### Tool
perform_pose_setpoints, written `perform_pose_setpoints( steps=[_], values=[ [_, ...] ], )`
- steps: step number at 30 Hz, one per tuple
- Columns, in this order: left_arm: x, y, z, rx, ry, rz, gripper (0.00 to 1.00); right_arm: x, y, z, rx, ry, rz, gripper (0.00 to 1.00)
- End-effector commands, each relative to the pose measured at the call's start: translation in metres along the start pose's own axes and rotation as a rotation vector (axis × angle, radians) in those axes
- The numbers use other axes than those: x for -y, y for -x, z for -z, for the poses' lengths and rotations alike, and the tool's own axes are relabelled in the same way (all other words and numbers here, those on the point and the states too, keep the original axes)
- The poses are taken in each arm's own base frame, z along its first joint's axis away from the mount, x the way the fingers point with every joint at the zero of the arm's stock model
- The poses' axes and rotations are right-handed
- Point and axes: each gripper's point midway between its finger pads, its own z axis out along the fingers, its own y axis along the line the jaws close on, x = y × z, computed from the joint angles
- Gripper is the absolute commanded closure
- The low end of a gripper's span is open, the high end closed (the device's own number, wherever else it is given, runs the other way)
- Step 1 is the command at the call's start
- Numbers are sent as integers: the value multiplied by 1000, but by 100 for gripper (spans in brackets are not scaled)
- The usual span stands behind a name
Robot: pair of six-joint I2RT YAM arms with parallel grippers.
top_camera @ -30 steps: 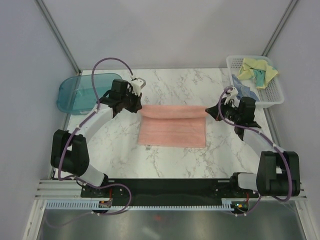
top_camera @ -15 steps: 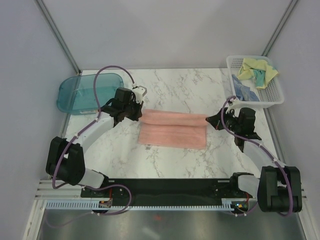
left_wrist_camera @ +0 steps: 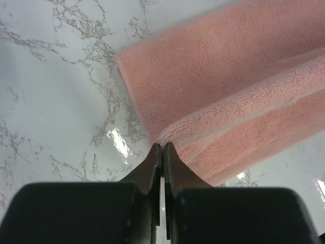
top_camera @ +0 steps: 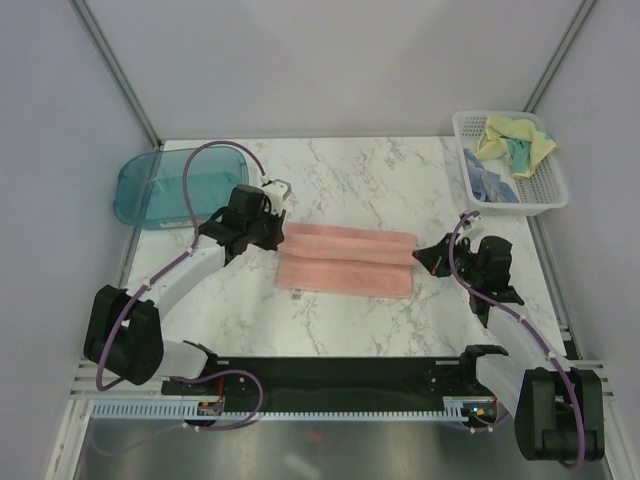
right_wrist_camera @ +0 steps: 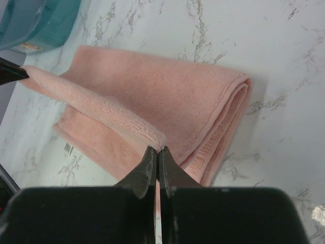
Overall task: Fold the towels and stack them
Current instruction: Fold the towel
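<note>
A salmon-pink towel (top_camera: 345, 262) lies on the marble table, its far edge doubled over and lifted above the lower layer. My left gripper (top_camera: 281, 232) is shut on the towel's left corner (left_wrist_camera: 170, 133). My right gripper (top_camera: 420, 256) is shut on its right corner (right_wrist_camera: 157, 138). In the right wrist view the held edge (right_wrist_camera: 96, 108) hangs stretched between both grippers over the flat part (right_wrist_camera: 162, 91). A light blue towel (top_camera: 490, 184) and a pale yellow towel with a teal panel (top_camera: 516, 140) lie bunched in the white mesh basket.
The white mesh basket (top_camera: 553, 190) stands at the back right corner. A teal translucent tray (top_camera: 160, 185) stands at the back left, and it also shows in the right wrist view (right_wrist_camera: 35, 23). Grey walls close the back and sides.
Both grippers have carried the towel's far edge toward the near side, so the fold now covers more of the lower layer. Both arms have drawn back toward their bases.
</note>
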Motion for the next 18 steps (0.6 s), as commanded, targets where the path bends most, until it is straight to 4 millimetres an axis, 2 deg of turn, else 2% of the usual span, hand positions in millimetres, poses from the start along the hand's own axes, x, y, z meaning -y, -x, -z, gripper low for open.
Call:
perform_pose_setpoints(
  steps=[1, 12, 18],
  values=[
    [-18, 6, 12, 37, 104, 38, 98, 10, 4, 3, 50, -66, -57, 100],
    [-11, -10, 6, -13, 95, 72, 98, 8, -10, 10, 68, -71, -133, 100],
    [-15, -17, 6, -36, 132, 60, 98, 11, -30, 10, 38, -77, -179, 100]
  ],
)
